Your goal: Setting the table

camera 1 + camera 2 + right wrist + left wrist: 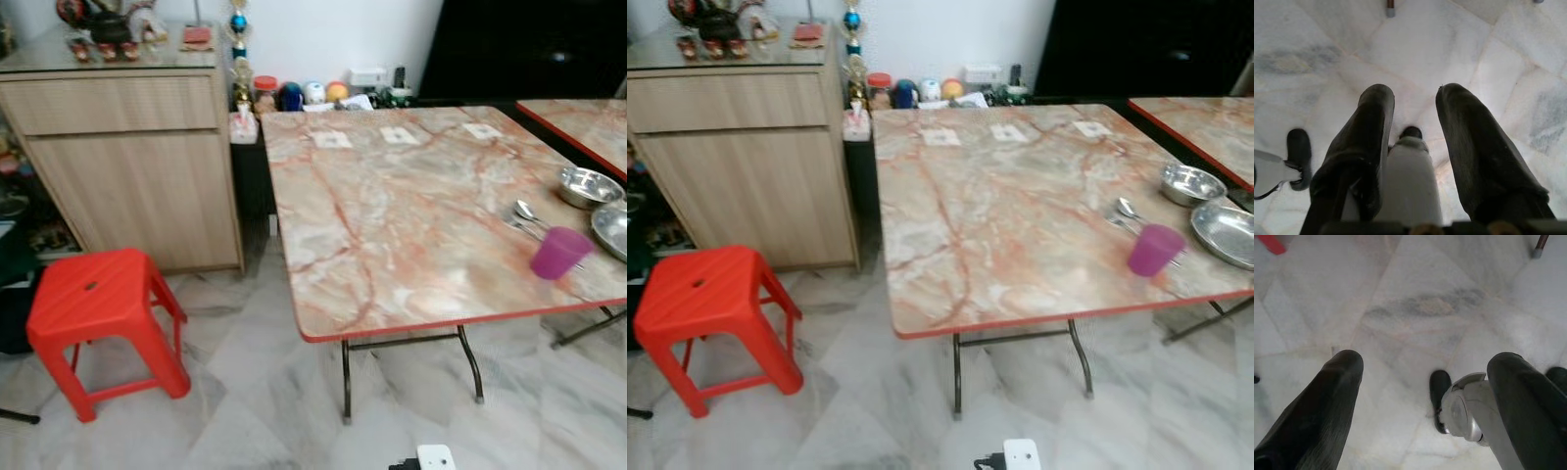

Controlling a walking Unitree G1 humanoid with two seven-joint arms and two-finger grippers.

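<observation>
1. While both arms hang over the floor, the marble-patterned desk (392, 215) stands beside a wooden cabinet (127, 166).
2. A red stool (93, 313) stands apart on the tiles.
3. At the desk's right edge: steel plate (612, 230), steel bowl (588, 186), purple cup (560, 253), and what look like spoons (527, 215).
4. Left end effector (1425, 382) and right end effector (1415, 117): fingers spread, empty.

Left gripper (1425, 367) hangs idle, pointing at the floor, fingers (1327, 401) spread wide; right gripper (1415, 115) likewise hangs downward, fingers (1469, 147) parted.

The steel plate (615, 227) and neighbouring table (578, 125) are cropped by the frame.
</observation>
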